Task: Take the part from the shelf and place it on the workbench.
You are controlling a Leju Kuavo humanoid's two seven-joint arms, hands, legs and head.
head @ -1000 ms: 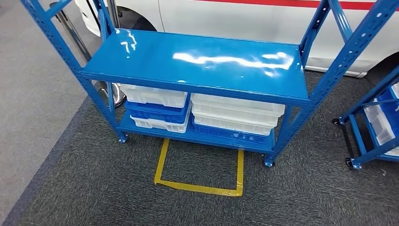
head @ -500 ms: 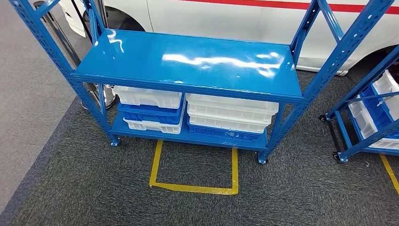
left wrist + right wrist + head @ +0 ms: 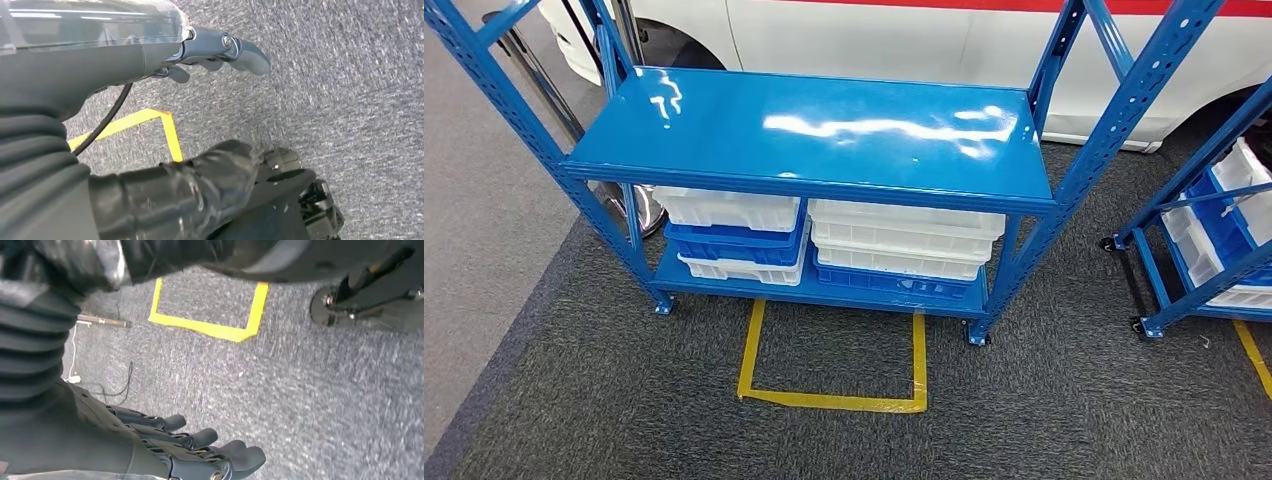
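Observation:
A blue steel shelf rack [image 3: 824,130] stands in front of me, its glossy top board bare. Under that board sit stacked white bins [image 3: 904,235] on the right, and on the left more white bins [image 3: 729,208] with a blue bin [image 3: 734,240] between them. I cannot see into any bin. My left hand [image 3: 220,50] hangs over the grey carpet, fingers stretched out and holding nothing. My right hand [image 3: 200,450] hangs the same way, fingers apart and empty.
A yellow tape square [image 3: 829,400] marks the carpet just before the rack. A second blue rack [image 3: 1214,230] with bins stands at the right. A white car [image 3: 924,35] is parked behind. A steel post base [image 3: 649,205] sits by the rack's left leg.
The whole picture has shifted left and the right rack shows more, so the camera has moved. Nothing on the rack has changed.

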